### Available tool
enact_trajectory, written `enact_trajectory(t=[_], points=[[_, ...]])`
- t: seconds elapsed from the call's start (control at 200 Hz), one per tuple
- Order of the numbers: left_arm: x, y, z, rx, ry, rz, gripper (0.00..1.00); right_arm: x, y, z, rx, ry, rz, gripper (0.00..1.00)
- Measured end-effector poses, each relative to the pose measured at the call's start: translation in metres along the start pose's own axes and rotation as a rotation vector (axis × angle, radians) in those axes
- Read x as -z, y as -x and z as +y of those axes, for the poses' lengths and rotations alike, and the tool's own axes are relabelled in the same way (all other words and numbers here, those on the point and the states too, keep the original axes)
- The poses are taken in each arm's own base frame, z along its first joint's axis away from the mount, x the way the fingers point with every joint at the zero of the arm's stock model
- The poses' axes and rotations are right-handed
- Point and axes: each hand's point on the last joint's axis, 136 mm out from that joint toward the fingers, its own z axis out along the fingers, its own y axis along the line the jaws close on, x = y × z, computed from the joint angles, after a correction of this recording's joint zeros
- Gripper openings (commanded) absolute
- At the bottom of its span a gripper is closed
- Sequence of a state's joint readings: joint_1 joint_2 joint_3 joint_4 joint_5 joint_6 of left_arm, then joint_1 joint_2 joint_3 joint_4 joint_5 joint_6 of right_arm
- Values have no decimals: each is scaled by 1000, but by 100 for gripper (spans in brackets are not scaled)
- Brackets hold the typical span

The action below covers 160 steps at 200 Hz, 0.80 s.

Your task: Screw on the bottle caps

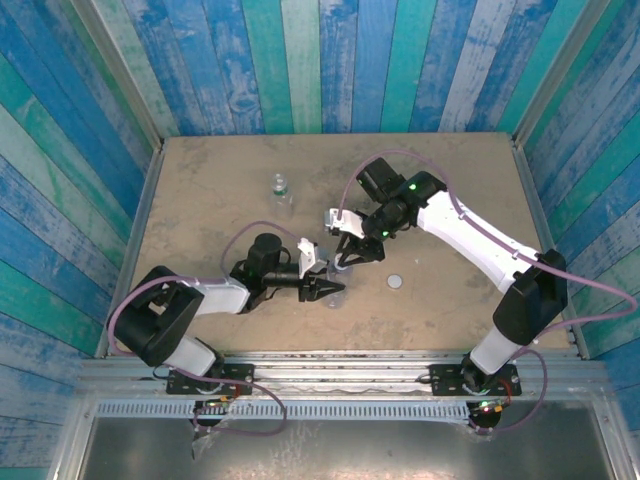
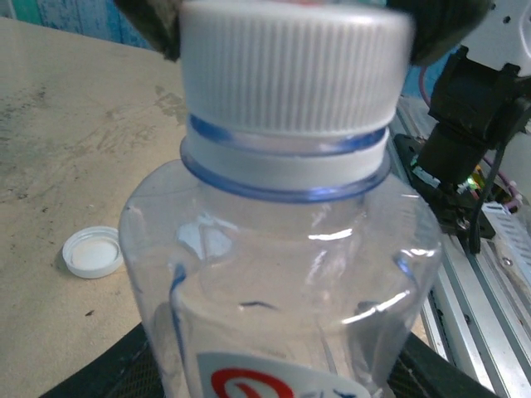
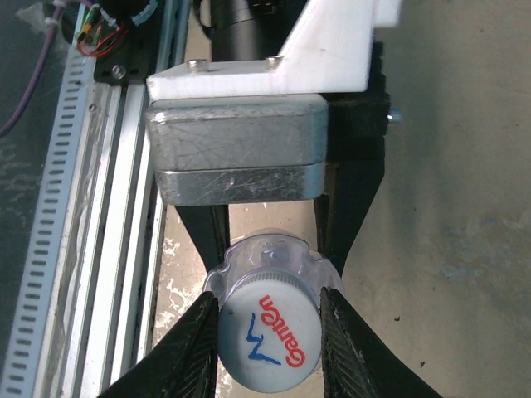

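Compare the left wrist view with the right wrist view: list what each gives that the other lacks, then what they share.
Left wrist: a loose cap lying open side up on the table, and the blue neck ring. Right wrist: the red and blue print on the fitted cap, with the right gripper closed around it. Both: the bottle wearing that white cap.

Top external: high, looking down over whole tan table (image 1: 220,190). Left wrist: side-on, very near clear plastic bottle (image 2: 282,274), white ribbed screw cap (image 2: 286,70). Right wrist: slanting down, near, same cap.
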<state>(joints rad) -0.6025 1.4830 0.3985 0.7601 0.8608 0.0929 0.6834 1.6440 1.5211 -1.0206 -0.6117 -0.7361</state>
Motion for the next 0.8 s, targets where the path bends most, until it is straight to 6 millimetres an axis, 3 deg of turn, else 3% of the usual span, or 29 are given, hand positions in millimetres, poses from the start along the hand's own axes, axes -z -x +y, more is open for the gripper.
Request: enact_trajectory(t=[0.401, 0.576, 0.686, 0.801], points=[[3, 12, 29, 57, 171, -47, 50, 3, 12, -31, -374, -273, -111, 24], [4, 13, 37, 73, 217, -48, 51, 1, 14, -40, -511, -406, -159, 28], [3, 17, 40, 72, 227, -57, 51, 6, 16, -44, -540, -453, -192, 35], [3, 24, 39, 49, 215, -75, 52, 9, 15, -38, -516, -437, -210, 54]])
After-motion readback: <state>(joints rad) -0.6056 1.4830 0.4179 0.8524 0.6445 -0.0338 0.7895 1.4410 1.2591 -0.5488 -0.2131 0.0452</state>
